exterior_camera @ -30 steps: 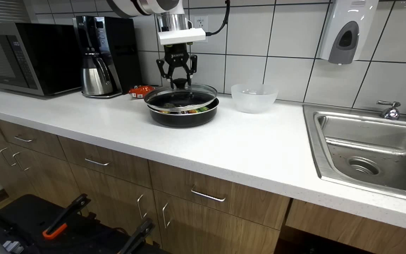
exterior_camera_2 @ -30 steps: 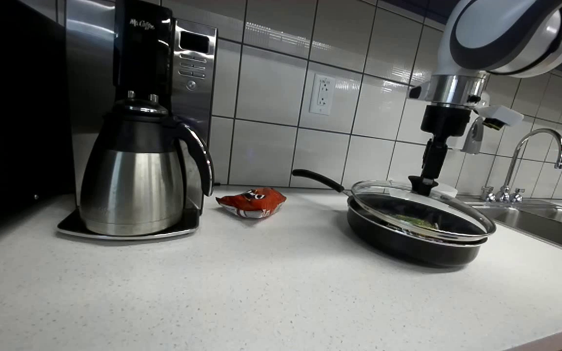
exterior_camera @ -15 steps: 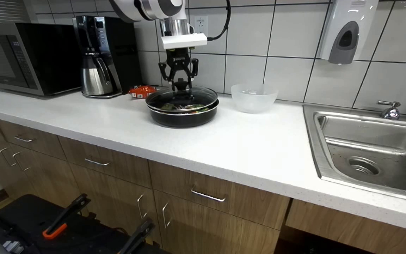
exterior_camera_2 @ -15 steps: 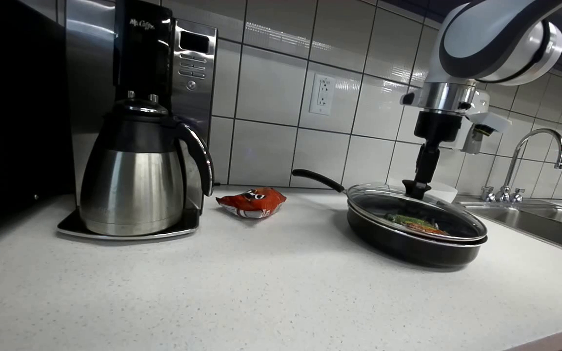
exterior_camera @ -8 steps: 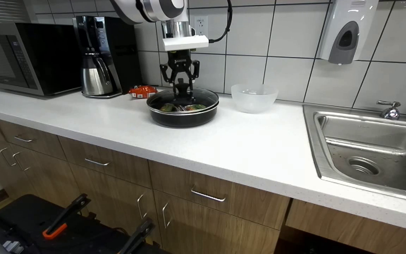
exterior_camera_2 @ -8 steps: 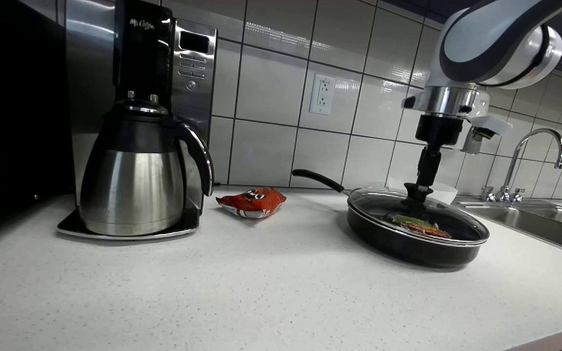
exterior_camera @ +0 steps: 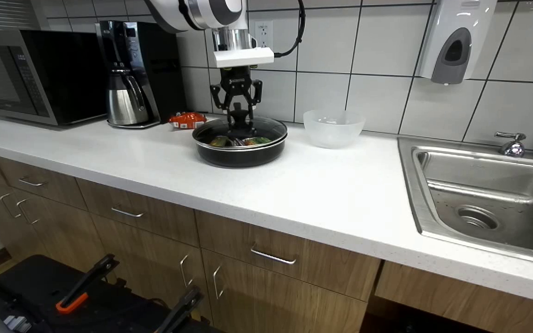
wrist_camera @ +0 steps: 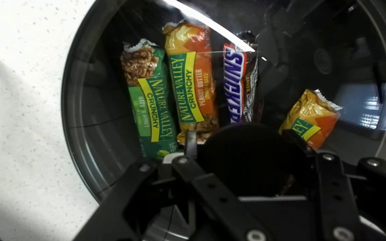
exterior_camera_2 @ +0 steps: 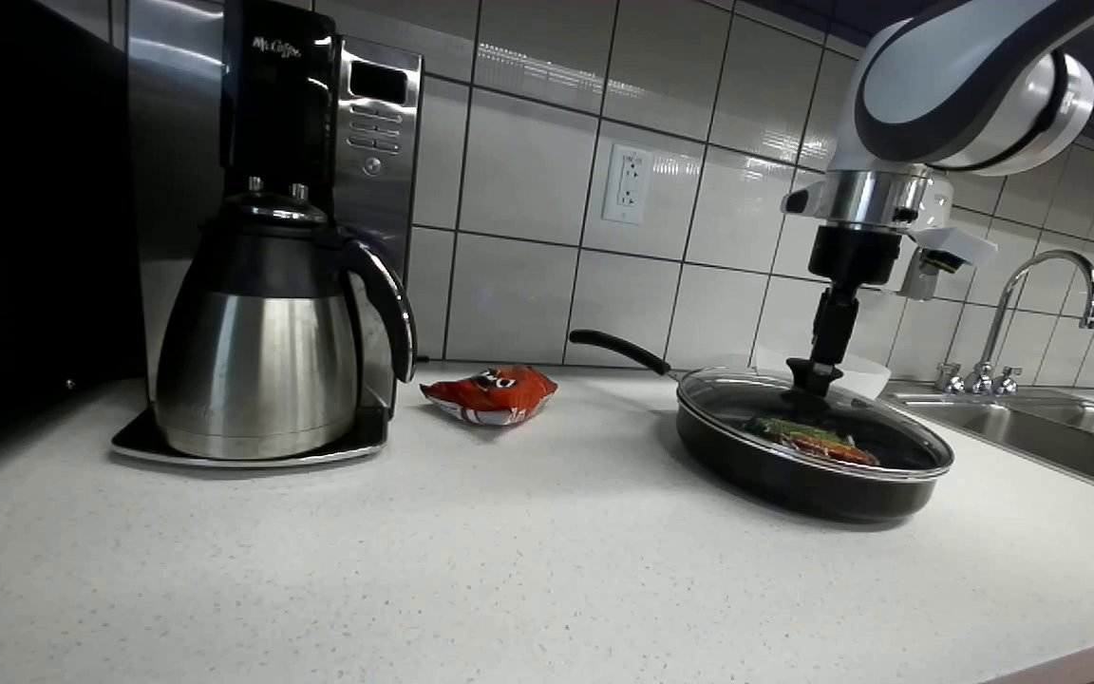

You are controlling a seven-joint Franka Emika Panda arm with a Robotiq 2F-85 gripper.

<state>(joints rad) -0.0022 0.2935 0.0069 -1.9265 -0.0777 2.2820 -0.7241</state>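
Note:
In both exterior views my gripper (exterior_camera: 240, 116) points straight down over a black pan (exterior_camera: 241, 159). Its fingers are closed about the round black knob (exterior_camera_2: 811, 378) of a glass lid (exterior_camera_2: 889, 418). The lid lies over the pan's rim, a little off-centre; whether it touches all round I cannot tell. In the wrist view the knob fills the space between the fingers and hides part of the pan. Through the glass show a green granola bar (wrist_camera: 152, 107), a peanut butter bar (wrist_camera: 191, 83), a Snickers (wrist_camera: 235, 83) and another yellow-orange bar (wrist_camera: 313, 117).
The pan's handle (exterior_camera_2: 618, 347) points towards the tiled wall. Near it lies a red snack bag (exterior_camera_2: 490, 394), with a coffee maker (exterior_camera: 164, 69), its steel carafe (exterior_camera_2: 257, 361) and a microwave (exterior_camera: 30, 78) beyond. A translucent bowl (exterior_camera: 333, 129) and a sink (exterior_camera: 410, 185) stand on the other side.
Two seconds ago the lid hung tilted above the pan. Arm and lid have come down together, and the lid now lies flatter on the pan. Over the last half second almost nothing moves.

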